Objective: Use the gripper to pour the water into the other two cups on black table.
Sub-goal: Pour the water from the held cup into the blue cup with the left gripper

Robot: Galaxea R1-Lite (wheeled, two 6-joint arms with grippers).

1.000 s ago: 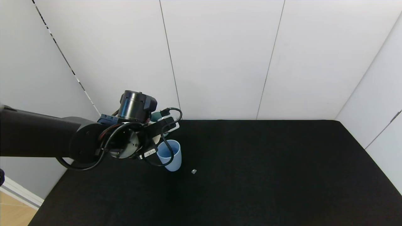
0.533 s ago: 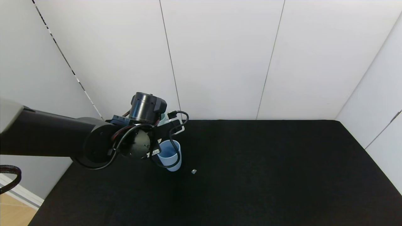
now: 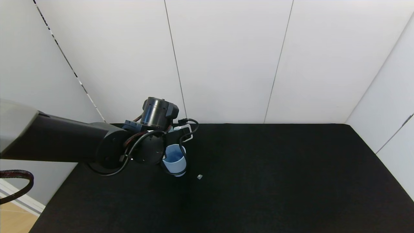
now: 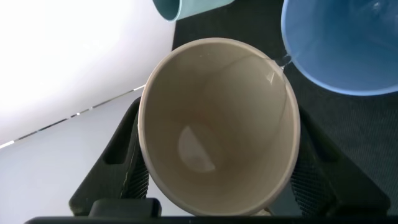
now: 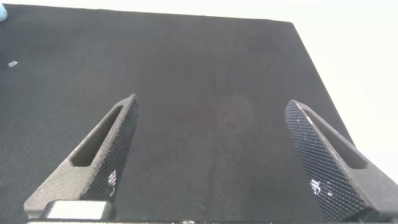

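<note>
My left gripper (image 4: 219, 163) is shut on a cream-beige cup (image 4: 217, 124) and holds it tipped on its side, mouth toward the wrist camera. A thin thread of water runs off its rim (image 4: 281, 61) toward the light blue cup (image 4: 348, 46). That cup stands on the black table (image 3: 275, 168), just under my left wrist (image 3: 158, 113), and also shows in the head view (image 3: 174, 160). The teal green cup (image 4: 186, 7) stands just beyond; in the head view the wrist hides it. My right gripper (image 5: 211, 124) is open and empty over bare table.
A small grey scrap (image 3: 199, 176) lies on the table right of the blue cup. White wall panels (image 3: 226, 64) stand close behind the table's far edge. The table's left edge (image 3: 61, 191) runs near my left arm.
My left gripper has stayed nearly in place over the blue cup, and the wrist has rolled further, covering more of the blue cup's left side.
</note>
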